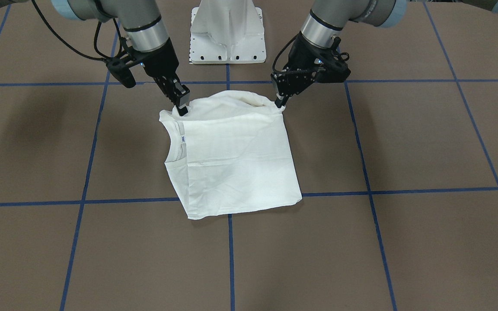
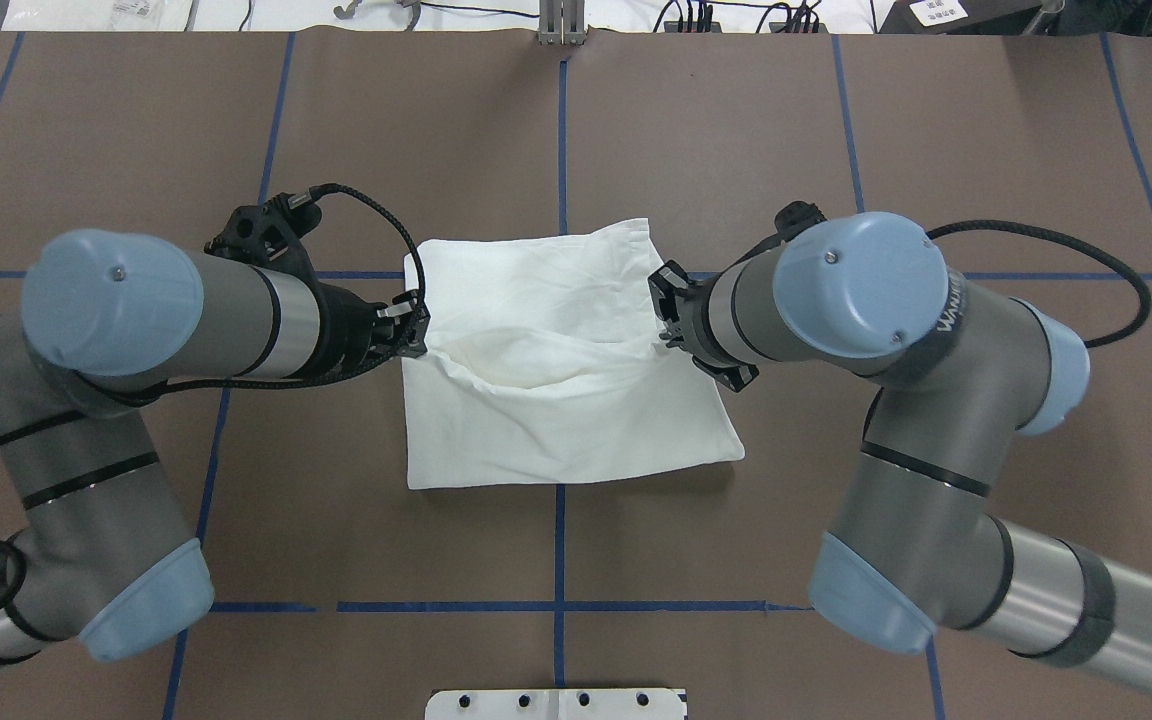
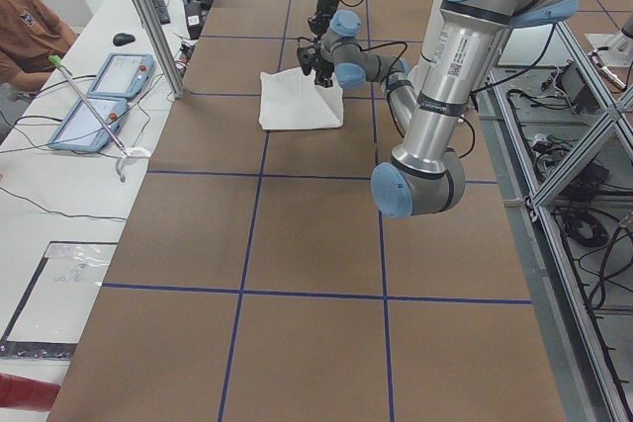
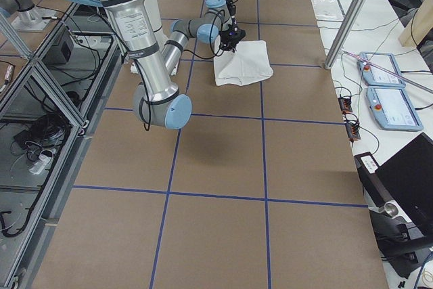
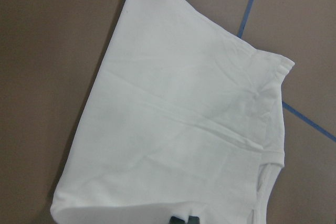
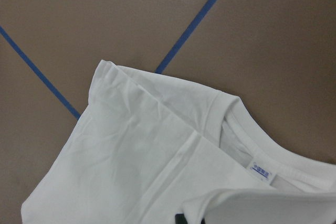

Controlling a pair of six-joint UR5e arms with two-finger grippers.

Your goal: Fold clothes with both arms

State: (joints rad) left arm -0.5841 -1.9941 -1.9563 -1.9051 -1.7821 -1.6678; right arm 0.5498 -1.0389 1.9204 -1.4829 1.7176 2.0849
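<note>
Currently left claw [image 1: 280, 103], right claw [image 1: 182, 108] each pinching raised edge of folded T-shirt [image 1: 236, 160].

T-shirt [image 1: 236, 160]: matt white cloth, softly creased; neckband [image 6: 283, 153] ribbed. Table [image 1: 404, 250] is covered in a matt brown paper-like sheet, marked with smooth blue tape [image 1: 231, 259]. Left arm [image 2: 106, 480] and right arm [image 2: 926, 440]: satin grey metal tubes, smooth light blue plastic caps. Left tool [image 1: 280, 103] and right tool [image 1: 183, 109]: matt black.
</note>
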